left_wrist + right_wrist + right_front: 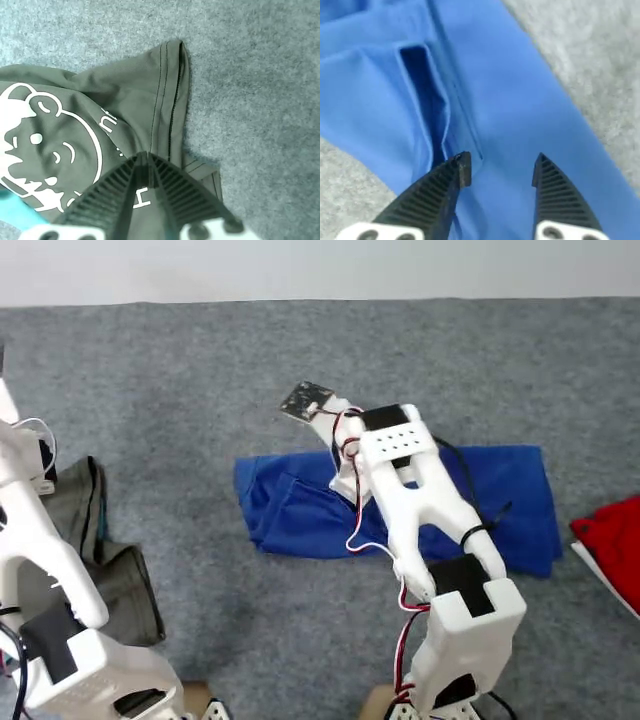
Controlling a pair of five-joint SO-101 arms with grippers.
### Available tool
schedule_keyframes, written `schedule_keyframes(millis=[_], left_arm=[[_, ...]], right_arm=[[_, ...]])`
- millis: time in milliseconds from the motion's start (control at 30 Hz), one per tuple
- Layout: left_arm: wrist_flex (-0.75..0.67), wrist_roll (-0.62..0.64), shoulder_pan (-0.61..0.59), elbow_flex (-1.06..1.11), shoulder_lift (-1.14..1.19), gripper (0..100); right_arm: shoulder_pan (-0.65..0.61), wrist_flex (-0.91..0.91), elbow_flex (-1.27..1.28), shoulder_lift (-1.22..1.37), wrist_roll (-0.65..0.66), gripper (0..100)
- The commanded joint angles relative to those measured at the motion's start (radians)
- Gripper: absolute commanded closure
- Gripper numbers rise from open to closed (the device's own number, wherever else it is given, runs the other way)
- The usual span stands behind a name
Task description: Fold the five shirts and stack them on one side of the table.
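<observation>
The blue shirt lies spread across the middle of the grey table, partly folded, with a doubled-over flap at one end and a flatter panel at the other. The right arm stretches over the centre of the blue shirt, covering much of its middle. In the right wrist view, the right gripper hangs just above the blue cloth. Its jaws stand well apart with nothing between them, one fingertip beside a raised fold that runs along the fabric.

Well to one side of the blue shirt, near the table edge where the left arm stands, an olive shirt lies rumpled, partly under that arm. In the left wrist view, the left gripper sits over the olive shirt. Its two fingers are pressed together into a single point, close to a stitched hem and a white printed figure. The tips appear to meet, though whether any fabric is pinched between them cannot be told. A sliver of teal cloth shows past the olive shirt's printed side.

On the far side of the blue shirt from the olive one, apart from it, a red shirt lies at the table's edge.
</observation>
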Motion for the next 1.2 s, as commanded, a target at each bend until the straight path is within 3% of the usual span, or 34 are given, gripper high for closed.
schedule_keyframes(millis=[0, 367, 467, 667, 800, 1167], left_arm=[[-0.017, -0.011, 0.002, -0.008, -0.043, 98], [-0.017, -0.011, 0.003, -0.008, -0.048, 98], [-0.015, -0.011, 0.003, -0.008, -0.048, 98], [-0.012, -0.011, 0.003, -0.008, -0.048, 98], [-0.011, -0.011, 0.003, -0.008, -0.048, 98], [-0.011, -0.011, 0.003, -0.008, -0.048, 98]], right_arm=[[-0.028, 0.093, -0.118, -0.071, -0.009, 85.3], [-0.156, 0.384, -0.183, -0.148, -0.009, 96.4], [-0.096, 0.383, -0.133, -0.093, 0.000, 98.0], [0.101, 0.168, -0.074, 0.096, 0.092, 98.1], [0.136, 0.156, -0.132, 0.163, 0.110, 98.3], [-0.038, 0.343, -0.436, 0.091, 0.072, 98.0]])
